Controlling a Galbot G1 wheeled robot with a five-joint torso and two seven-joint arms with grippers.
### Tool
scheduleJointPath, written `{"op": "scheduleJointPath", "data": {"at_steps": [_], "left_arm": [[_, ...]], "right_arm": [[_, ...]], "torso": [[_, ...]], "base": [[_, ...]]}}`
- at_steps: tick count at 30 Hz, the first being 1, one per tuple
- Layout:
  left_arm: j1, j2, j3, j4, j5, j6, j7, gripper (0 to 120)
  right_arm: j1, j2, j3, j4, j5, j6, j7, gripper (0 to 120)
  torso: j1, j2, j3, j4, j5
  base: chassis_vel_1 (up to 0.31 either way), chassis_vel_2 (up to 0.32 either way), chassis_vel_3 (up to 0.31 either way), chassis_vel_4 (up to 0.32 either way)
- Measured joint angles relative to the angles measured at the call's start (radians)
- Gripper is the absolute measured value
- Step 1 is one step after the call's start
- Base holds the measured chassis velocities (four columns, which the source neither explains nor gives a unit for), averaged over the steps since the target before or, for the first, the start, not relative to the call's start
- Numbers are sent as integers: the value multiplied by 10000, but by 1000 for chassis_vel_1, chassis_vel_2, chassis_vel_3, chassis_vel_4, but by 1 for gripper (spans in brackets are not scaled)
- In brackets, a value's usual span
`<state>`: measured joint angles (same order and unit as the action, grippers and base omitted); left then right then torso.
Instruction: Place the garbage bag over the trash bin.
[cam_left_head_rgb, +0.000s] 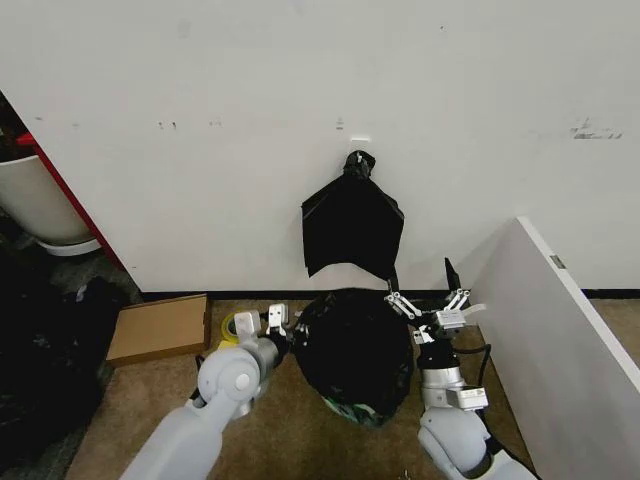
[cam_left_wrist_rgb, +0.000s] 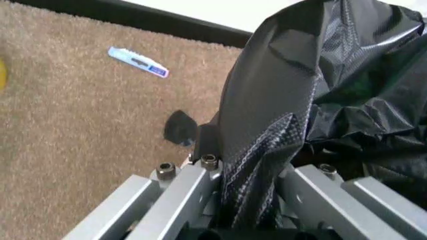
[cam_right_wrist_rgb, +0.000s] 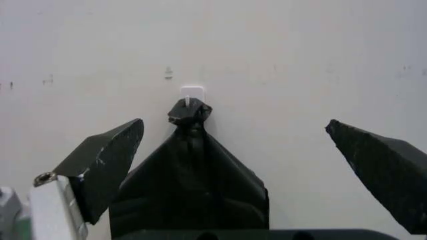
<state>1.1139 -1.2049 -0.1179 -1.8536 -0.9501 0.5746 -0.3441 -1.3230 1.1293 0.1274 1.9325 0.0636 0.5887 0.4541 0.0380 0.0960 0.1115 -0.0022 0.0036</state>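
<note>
Step in hand: the garbage bag (cam_left_head_rgb: 352, 355) is seen draped over what is judged to be the trash bin, on the carpet (cam_left_head_rgb: 150, 400) against the wall's foot; the pail itself is hidden.
Left gripper (cam_left_head_rgb: 268, 322): clenched on a fold of the bag at its left side.
Right gripper (cam_left_head_rgb: 430, 303): jaws spread, nothing grasped, at the bag's right edge.
Spare bag bunch (cam_left_head_rgb: 352, 225): hung on a wall hook (cam_right_wrist_rgb: 191, 93).
Next move: judged to call for the film being drawn down evenly around the rim.

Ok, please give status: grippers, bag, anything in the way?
Left gripper shut on bag, left of it. Right gripper open at bag's right side. Bag draped over bin. Nothing in the way.
</note>
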Motion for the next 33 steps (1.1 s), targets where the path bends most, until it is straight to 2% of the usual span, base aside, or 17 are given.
{"op": "scheduleJointPath", "data": {"at_steps": [10,14,15,21,22,25,28,30,33], "left_arm": [[417,-98,64,15,518,-561,193,4],[661,-29,58,-167,841,-685,194,19],[661,-29,58,-167,841,-685,194,19],[932,75,28,-458,1003,-718,151,45],[932,75,28,-458,1003,-718,151,45],[1074,170,-23,-743,1004,-575,14,57],[1222,340,-61,-1159,1038,-281,-251,70],[1273,454,-64,-1320,1083,-186,-367,73],[1392,858,-95,-1753,1144,-67,-650,87]], "right_arm": [[-66,20,-102,13,5,-16,-1,100],[-74,20,-106,14,8,-44,-1,100],[-74,20,-106,14,8,-44,-1,100],[-148,63,-124,77,14,-86,9,100],[-148,63,-124,77,14,-86,9,100],[-186,64,-125,112,10,-107,11,100],[-210,63,-116,122,8,-122,12,100],[-212,64,-109,122,8,-129,14,100],[-206,90,-102,122,24,-192,40,100]], "torso": [[0,0,0,-1,1],[0,0,0,1,2],[0,0,0,1,2],[0,1,0,-1,0],[0,1,0,-1,0],[0,0,0,-1,1],[0,0,0,-1,0],[0,0,0,-1,0],[0,0,0,0,0]], "base": [[0,0,0,0],[0,0,0,0],[0,0,0,0],[0,0,0,0],[0,0,0,0],[0,0,0,0],[0,0,0,0],[0,0,0,0],[0,0,0,0]]}}
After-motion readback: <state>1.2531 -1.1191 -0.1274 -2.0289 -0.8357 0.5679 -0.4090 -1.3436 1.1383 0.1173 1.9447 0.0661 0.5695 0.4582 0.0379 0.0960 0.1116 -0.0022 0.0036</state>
